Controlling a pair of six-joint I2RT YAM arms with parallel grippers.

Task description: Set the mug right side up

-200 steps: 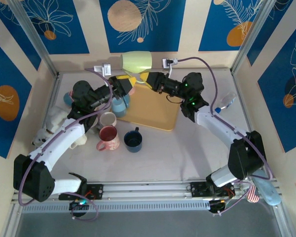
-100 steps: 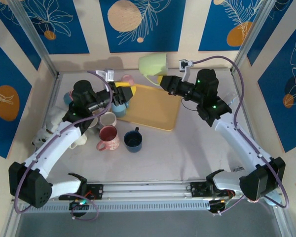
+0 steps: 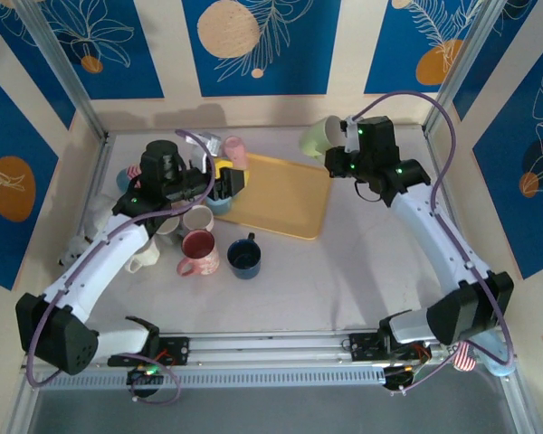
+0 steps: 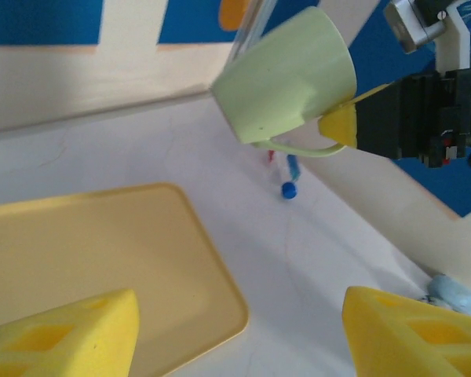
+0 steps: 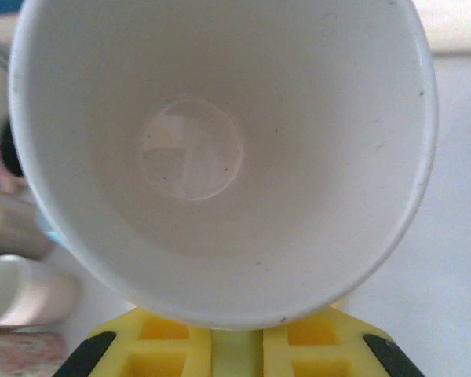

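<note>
Navy cup (image 3: 244, 258) and pink patterned cup (image 3: 199, 253) stand side by side on the table (image 3: 344, 271) at the near left, with a cream cup (image 3: 197, 218) just behind them. Farther back lies the yellow tray (image 3: 290, 203). At its left edge the left pincer (image 3: 231, 178) hangs with its yellow fingers (image 4: 63, 330) spread wide, gripping nothing. Farthest, off the tray's far right corner, the right pincer (image 3: 339, 152) is clamped on the handle of the pale green mug (image 3: 317, 138), which is held clear of the table and tilted, mouth toward that arm's wrist.
</note>
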